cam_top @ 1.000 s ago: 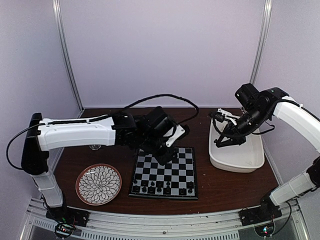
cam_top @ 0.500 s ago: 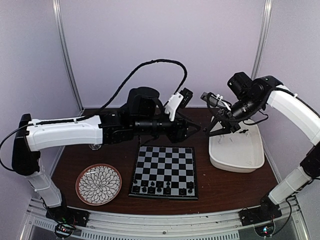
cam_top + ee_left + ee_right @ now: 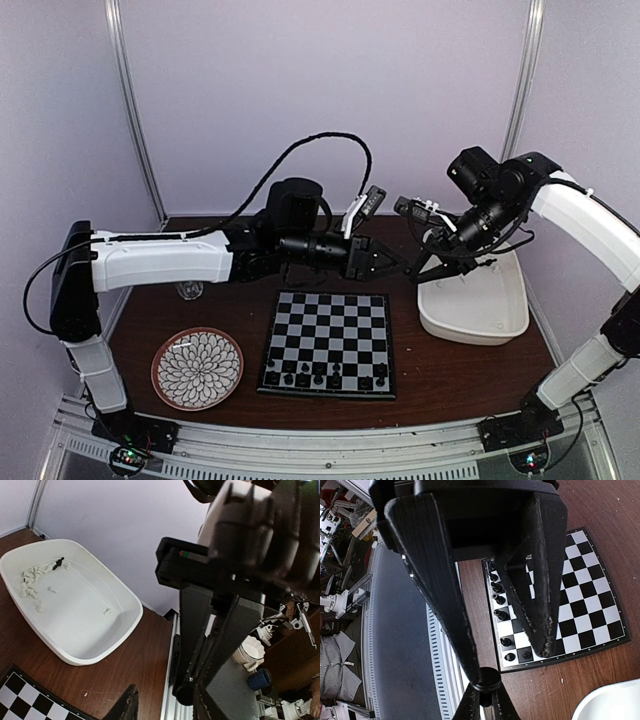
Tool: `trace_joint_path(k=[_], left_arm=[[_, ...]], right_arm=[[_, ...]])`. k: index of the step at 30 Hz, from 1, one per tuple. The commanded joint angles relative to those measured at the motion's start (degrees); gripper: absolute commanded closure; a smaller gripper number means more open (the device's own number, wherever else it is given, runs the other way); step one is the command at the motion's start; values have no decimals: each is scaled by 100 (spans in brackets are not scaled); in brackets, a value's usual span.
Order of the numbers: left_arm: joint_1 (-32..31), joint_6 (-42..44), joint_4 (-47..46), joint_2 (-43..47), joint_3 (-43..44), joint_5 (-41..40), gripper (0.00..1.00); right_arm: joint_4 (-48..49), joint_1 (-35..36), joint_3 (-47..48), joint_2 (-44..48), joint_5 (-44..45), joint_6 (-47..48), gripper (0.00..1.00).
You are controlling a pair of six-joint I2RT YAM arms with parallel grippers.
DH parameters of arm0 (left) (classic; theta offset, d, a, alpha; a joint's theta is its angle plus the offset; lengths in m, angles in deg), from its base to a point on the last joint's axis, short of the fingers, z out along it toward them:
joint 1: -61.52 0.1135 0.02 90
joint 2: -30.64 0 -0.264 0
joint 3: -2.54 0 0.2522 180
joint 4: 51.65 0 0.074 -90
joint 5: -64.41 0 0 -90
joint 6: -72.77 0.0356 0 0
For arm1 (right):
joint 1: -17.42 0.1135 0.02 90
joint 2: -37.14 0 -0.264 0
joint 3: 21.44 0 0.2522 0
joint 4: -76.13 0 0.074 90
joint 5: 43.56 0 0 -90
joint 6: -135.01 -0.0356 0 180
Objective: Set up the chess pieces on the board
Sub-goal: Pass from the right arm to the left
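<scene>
Right gripper (image 3: pixel 410 272) pinches 1 black piece (image 3: pixel 485 678), off the board's far right corner. My left gripper (image 3: pixel 396 263) gapes around it.

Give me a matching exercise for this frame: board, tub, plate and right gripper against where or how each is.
1 board
2 tub
3 plate
4 right gripper

a left of the board
b shut on a dark piece, in the air
c black pieces along its near edge
d white pieces inside

Pairs: 1-c, 2-d, 3-a, 4-b
</scene>
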Motion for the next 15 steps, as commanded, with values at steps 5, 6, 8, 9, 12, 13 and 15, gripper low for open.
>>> trace_joint_path(k=[5,6,8,9,12,13,15], left_arm=[[9,-400,-516,-95,216,653,62],[2,-409,-517,-111,237,680,63],[9,-454,-511,-175,283,761,64],[10,-479,-498,-210,307,800,64],[3,-518,-408,-274,335,772,65],[7,-522,-386,-286,344,767,65],[11,-554,-361,-321,364,767,65]], right_arm=[[2,61,66,110,230,98,93],[0,62,71,105,243,97,93],[10,62,84,104,264,91,94],[12,64,90,104,272,89,94],[8,62,112,95,277,89,94],[-5,74,115,95,277,101,94],[-40,95,124,95,269,129,94]])
